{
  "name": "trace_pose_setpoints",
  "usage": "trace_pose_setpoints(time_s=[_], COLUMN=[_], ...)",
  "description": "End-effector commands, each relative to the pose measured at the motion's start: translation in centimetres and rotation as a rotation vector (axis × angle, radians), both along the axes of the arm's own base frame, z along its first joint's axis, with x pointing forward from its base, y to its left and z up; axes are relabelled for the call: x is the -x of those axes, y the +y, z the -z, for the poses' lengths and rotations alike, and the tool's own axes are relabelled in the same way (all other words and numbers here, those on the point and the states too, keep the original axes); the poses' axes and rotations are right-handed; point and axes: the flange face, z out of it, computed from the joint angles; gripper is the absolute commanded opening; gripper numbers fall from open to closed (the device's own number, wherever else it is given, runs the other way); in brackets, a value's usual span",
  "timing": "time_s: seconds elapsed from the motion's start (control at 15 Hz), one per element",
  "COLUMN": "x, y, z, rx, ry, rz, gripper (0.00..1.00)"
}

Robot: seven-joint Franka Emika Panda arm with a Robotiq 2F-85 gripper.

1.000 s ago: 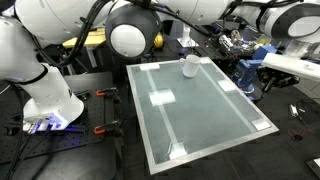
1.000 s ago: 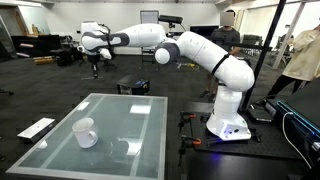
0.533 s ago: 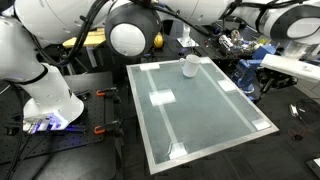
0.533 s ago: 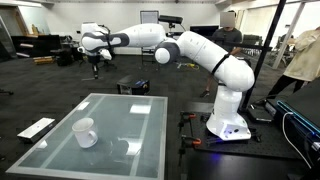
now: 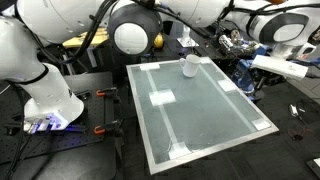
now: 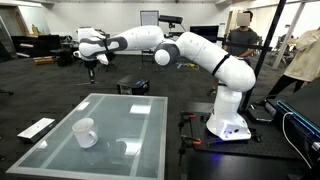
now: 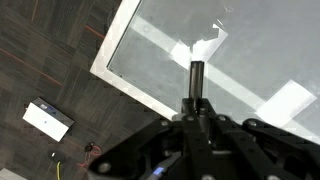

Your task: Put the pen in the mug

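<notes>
My gripper is clenched on the pen. In the wrist view the dark stick stands straight out from between my fingers, though the fingers themselves are dark and blurred there, so I judge the grip mostly from how the pen sits. Past the pen's tip lies the corner of the glass table, with a white tape square on it just beyond the tip. Off the table's edge, a flat white box lies on the dark carpet.

In an exterior view my arm reaches out from its base, with the gripper high in the air and over a corner of the table.

The mug stands upright on the glass near one corner, well apart from my hand and far below it. The same white box lies on the floor beside that end of the table. In an exterior view the mug sits close to the far edge of the tabletop, with a tape square nearer the middle. The pen is not in the mug.
</notes>
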Motion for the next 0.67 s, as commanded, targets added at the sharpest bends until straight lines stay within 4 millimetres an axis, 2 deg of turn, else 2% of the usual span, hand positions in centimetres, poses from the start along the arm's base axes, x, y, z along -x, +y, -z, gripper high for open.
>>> trace_pose_setpoints(time_s=[0.0,0.2,0.6], x=[-0.2,-0.2,1.1], y=[2.0,2.8,2.2], z=[0.7,1.5,1.2], rx=[0.015,0.026,0.054], ry=[-0.029,-0.095,-0.241], rz=[0.018,0.046,0.107], gripper=[0.03,0.03,0.03])
